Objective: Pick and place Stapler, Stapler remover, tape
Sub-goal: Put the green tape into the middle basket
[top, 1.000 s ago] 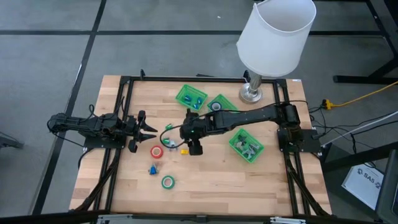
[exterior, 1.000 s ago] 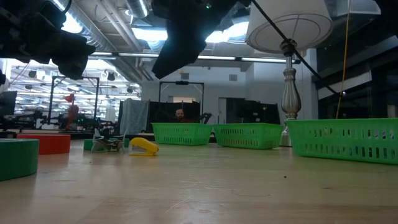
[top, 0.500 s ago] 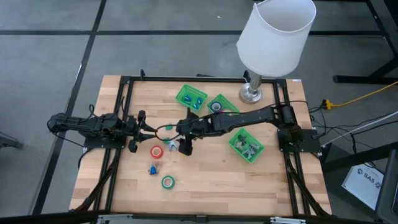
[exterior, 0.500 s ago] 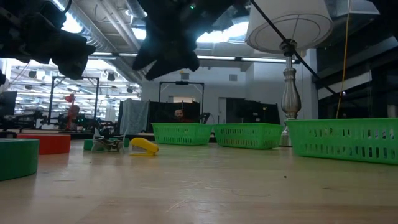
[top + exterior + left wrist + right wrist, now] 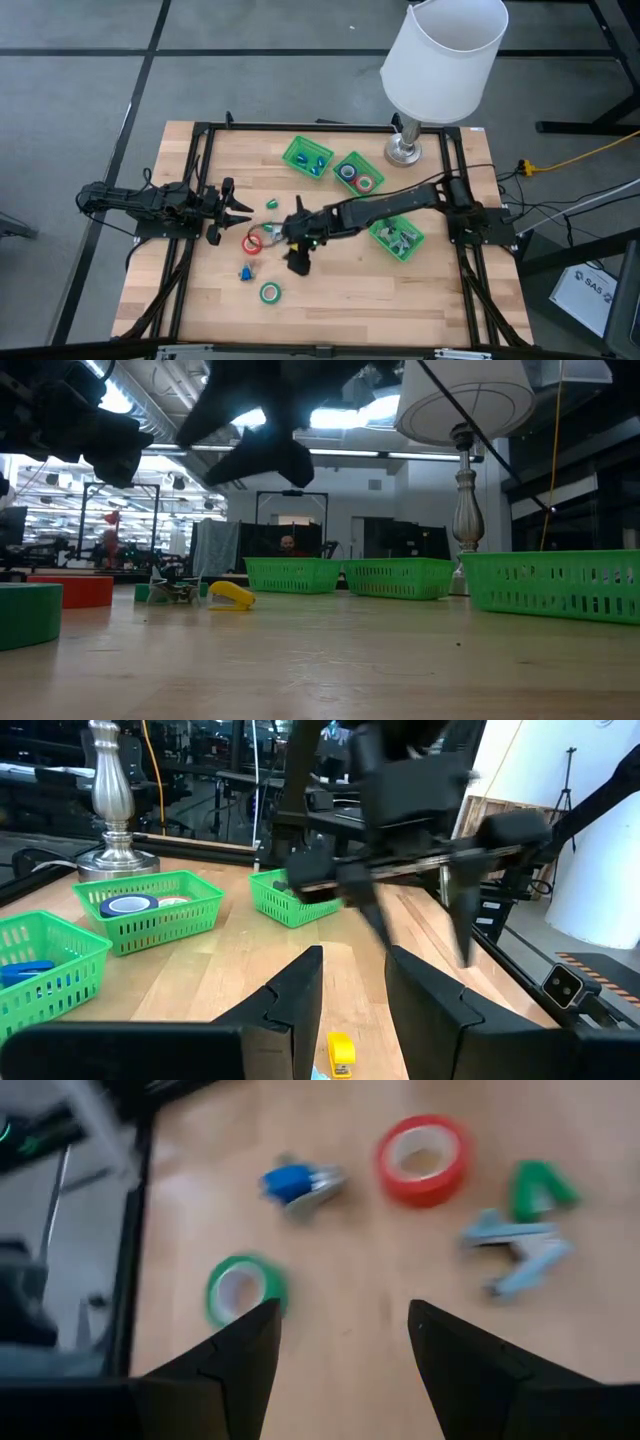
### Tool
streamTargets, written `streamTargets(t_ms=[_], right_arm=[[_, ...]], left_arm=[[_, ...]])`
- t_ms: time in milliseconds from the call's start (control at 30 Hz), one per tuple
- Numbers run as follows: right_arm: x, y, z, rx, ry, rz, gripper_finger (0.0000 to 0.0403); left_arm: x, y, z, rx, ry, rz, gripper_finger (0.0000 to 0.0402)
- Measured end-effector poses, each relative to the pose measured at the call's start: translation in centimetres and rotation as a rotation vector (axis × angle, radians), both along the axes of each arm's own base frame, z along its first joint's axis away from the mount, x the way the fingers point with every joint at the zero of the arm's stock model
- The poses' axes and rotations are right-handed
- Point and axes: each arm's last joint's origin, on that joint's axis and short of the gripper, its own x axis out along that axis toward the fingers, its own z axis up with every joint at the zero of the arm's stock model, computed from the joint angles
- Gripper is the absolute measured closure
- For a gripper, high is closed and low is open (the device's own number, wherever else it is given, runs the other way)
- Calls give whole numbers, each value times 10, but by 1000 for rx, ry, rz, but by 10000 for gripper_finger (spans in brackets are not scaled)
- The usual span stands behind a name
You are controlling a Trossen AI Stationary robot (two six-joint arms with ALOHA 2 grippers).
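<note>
**A:** On the tabletop (image 5: 400, 290), seen from above, what's the right tool (image 5: 297, 262) after?

**B:** It hangs over the loose pile toward the left arm's side: the red tape (image 5: 252, 243), the green tape (image 5: 269, 292) nearer the front edge, and a small blue-handled piece (image 5: 245, 272) between them, maybe a stapler remover. My guess is it's lining up on one of the rolls. The left tool (image 5: 238, 209) waits at the left edge, fingers spread and holding nothing.

**A:** And the trays?

**B:** Three green trays (image 5: 396, 234) sit toward the lamp (image 5: 443, 60); one already holds rolls, so that's probably where tape goes.

**A:** From table height?

**B:** A yellow stapler (image 5: 231, 595) lies well apart from the trays, the red roll and the green roll off to the left. The arms are only dark shapes overhead.

**A:** The left wrist view?

**B:** Its own fingers (image 5: 297, 1005) stand apart, the stapler visible between them. Beyond, the right arm reaches across, well above the wood.

**A:** The right wrist?

**B:** Fingers (image 5: 238, 1350) wide, nothing between them, above bare wood. The green tape lies just past one finger, the red roll farther off, beside a grey metal piece (image 5: 517, 1256), likely another remover.
</note>
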Motion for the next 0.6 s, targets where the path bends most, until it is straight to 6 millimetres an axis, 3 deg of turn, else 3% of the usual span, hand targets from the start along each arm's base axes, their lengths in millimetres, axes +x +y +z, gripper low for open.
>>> streamTargets(t_ms=[400, 600], right_arm=[[-20, 57, -4, -205, -28, 381, 179], [-20, 64, -2, -287, -99, 502, 179]], left_arm=[[0, 0, 0, 0, 0, 0, 295], [0, 0, 0, 0, 0, 0, 295]])
